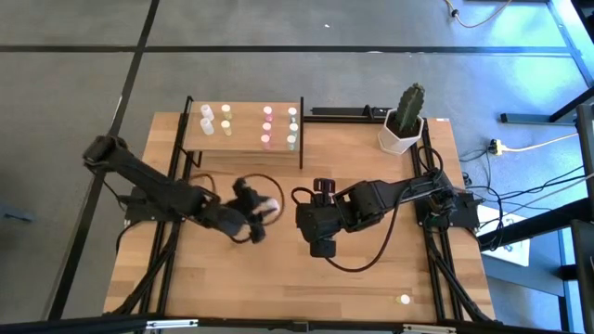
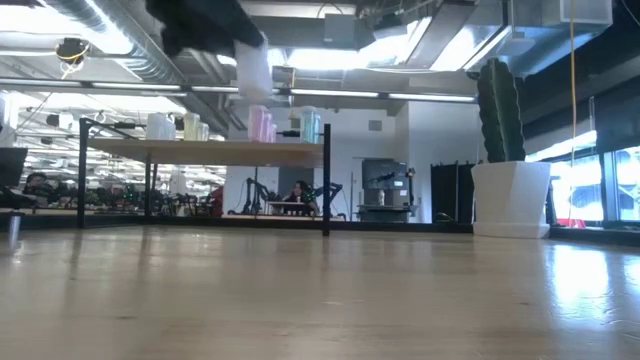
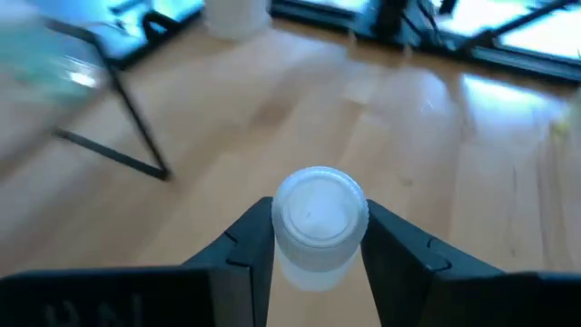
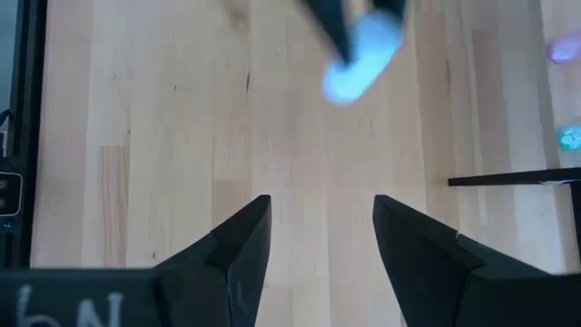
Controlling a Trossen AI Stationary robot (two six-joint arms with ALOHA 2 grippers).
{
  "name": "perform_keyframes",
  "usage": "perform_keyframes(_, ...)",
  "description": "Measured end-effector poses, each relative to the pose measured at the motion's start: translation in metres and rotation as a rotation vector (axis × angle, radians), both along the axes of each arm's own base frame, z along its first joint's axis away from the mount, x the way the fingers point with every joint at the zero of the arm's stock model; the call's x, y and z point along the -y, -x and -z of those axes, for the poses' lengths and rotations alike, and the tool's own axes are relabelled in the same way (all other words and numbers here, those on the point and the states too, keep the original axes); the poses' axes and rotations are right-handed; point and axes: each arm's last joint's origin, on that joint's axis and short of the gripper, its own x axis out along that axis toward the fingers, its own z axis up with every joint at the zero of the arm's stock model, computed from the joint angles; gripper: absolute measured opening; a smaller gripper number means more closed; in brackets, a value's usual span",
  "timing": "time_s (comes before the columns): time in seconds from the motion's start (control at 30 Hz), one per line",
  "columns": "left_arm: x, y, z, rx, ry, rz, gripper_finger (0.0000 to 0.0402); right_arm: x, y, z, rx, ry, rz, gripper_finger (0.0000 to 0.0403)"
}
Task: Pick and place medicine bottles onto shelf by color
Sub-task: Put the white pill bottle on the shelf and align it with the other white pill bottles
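wooden bench (image 1: 371,278) holds the shelf (image 1: 243,139) at its back edge. left jaws (image 1: 266,210) squeeze a white bottle (image 3: 318,222); right jaws (image 4: 318,238) hang loose and hold nothing. a weak squeeze could drop the bottle.

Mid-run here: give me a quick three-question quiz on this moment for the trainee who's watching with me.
1. True or false: the left gripper holds a white bottle.
2. Which is nothing between the fingers of: A) left gripper, B) right gripper?
3. Fill in: one stray bottle lies near the table's front-____ corner, seen from above.

Key: 1 true; 2 B; 3 right.
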Motion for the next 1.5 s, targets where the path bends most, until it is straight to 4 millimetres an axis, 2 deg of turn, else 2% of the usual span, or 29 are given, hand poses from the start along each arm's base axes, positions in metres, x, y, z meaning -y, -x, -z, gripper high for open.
perform_keyframes(0.17, -0.018, 0.031, -0.026, 0.028, -0.049, -0.096, 0.0125, 0.000, 0.000, 0.000, 0.001, 0.000, 0.000, 0.0196)
perform_keyframes(0.37, -0.041, 0.064, -0.042, 0.043, -0.036, -0.222, 0.0125, 0.000, 0.000, 0.000, 0.005, 0.000, 0.001, 0.0196)
perform_keyframes(0.6, -0.065, 0.096, -0.047, -0.002, -0.021, -0.342, 0.0124, 0.000, 0.000, 0.000, 0.006, 0.000, 0.002, 0.0196)
perform_keyframes(0.83, -0.087, 0.124, -0.040, -0.083, 0.010, -0.541, 0.0124, 0.000, -0.002, -0.001, 0.030, 0.007, 0.011, 0.0196)
perform_keyframes(1.1, -0.103, 0.137, -0.038, -0.087, 0.020, -0.733, 0.0124, 0.000, -0.002, -0.001, 0.034, 0.011, 0.015, 0.0196)
perform_keyframes(1.5, -0.127, 0.137, -0.035, -0.078, 0.068, -0.972, 0.0124, 0.000, -0.003, -0.001, 0.036, 0.014, 0.014, 0.0196)
